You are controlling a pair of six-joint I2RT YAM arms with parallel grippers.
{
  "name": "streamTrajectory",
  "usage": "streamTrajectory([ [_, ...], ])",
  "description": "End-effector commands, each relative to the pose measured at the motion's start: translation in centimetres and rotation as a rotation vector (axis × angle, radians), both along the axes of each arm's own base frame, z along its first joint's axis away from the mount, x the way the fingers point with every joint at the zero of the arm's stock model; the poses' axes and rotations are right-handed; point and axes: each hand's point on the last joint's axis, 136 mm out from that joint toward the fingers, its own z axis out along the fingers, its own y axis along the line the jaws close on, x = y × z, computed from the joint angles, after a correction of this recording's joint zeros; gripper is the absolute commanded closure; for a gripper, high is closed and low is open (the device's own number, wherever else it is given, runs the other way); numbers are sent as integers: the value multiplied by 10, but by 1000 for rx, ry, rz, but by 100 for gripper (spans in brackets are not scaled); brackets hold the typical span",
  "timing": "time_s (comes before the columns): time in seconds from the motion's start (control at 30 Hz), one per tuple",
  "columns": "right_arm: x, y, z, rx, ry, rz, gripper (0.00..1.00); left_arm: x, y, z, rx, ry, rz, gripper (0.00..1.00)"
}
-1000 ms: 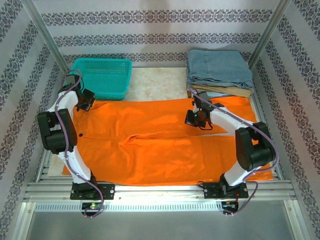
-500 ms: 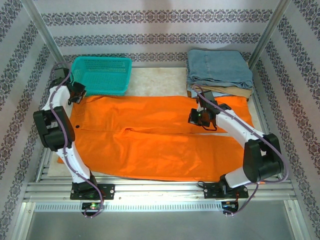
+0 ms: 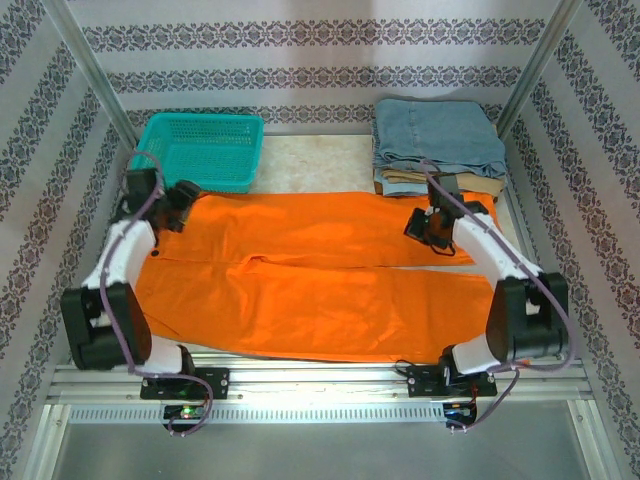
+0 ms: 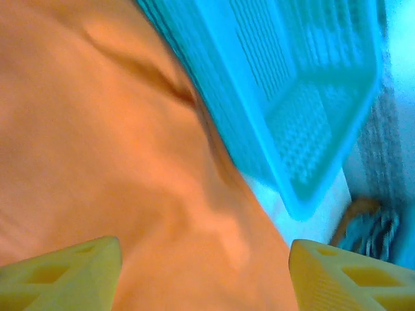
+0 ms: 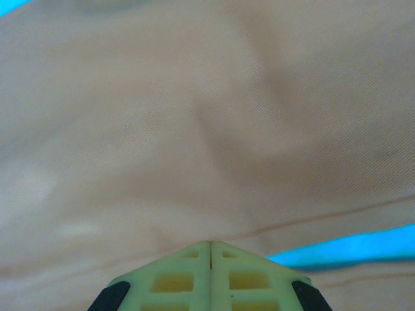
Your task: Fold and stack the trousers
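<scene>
You have the trousers (image 3: 300, 285) laid out flat across the table (image 3: 315, 160), waist toward the left arm and both legs running to the right, the near leg reaching the right edge. They are spread in a single layer with only shallow wrinkles, so I judge the flattening stage to be about done and no fold made yet. The left gripper (image 3: 180, 198) sits at the far corner of the waist, just beside the teal basket (image 3: 205, 150). In the left wrist view its yellow fingertips (image 4: 65, 275) stand wide apart with orange cloth lying below the gap and nothing pinched. The right gripper (image 3: 428, 226) rests over the far leg near its hem end. In the right wrist view its two fingers (image 5: 175, 278) are pressed together with the fabric close in front, and you cannot tell whether a thin bit of cloth is caught between them. What is left is nearly the whole job: you need to bring one leg over the other, fold the length down to a compact packet, and then carry it to the stack. That stack looks to be the pile at the far right corner, where the folded denim pair (image 3: 438, 135) lies on top of the tan pair (image 3: 445, 184), touching the far leg's end.
</scene>
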Motion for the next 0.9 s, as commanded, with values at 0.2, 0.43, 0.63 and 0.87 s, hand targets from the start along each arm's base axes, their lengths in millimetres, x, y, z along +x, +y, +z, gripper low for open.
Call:
streamTrajectory([
  [0.2, 38, -38, -71, 1, 235, -64, 100, -60, -64, -103, -50, 121, -102, 37],
  [0.43, 19, -24, -84, -39, 301, 32, 100, -117, -54, -164, -65, 321, -30, 57],
  [0.63, 11, 2, -93, -146, 365, 139, 100, -158, -46, -167, -68, 366, 70, 67],
  [0.87, 25, -21, -67, -190, 333, 94, 99, -165, -31, -135, 17, 284, 101, 57],
])
